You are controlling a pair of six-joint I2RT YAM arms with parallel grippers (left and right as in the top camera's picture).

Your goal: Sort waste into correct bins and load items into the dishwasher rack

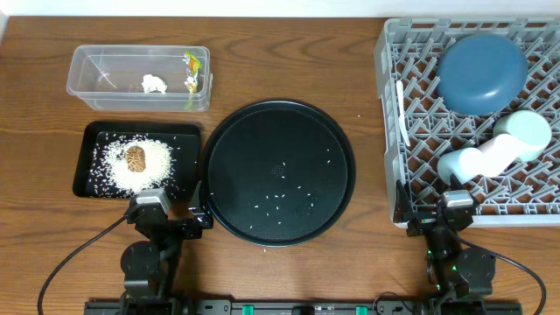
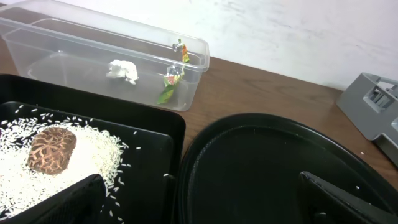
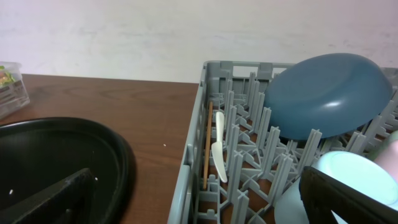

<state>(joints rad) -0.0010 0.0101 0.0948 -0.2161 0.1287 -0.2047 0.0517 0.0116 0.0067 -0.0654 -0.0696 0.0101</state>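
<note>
**A:** How do the pincers stand?

**B:** The left pincer (image 2: 199, 180) and the right pincer (image 3: 196, 177) are both spread wide and hold nothing.

**A:** What lies near the left one?

**B:** Just ahead of it is the shallow black tray (image 1: 92, 131), matte and rectangular. In it a wrinkled brown lump (image 1: 136, 159) sits on a heap of white rice (image 1: 131, 175). Beyond that tray is the clear plastic tub (image 1: 87, 61), with crumpled tissue (image 1: 155, 84) and a yellow wrapper (image 1: 190, 63) inside. The round black tray (image 1: 262, 131) is beside it, dotted with stray grains.

**A:** And the right?

**B:** It is at the near left corner of the grey lattice rack (image 1: 389, 105). Farther in, the dark blue bowl (image 1: 481, 72) leans on the pegs. A pale mint bowl (image 1: 525, 133) touches the white cup (image 1: 472, 162). The white knife (image 1: 402, 109) is along the left wall.
</note>
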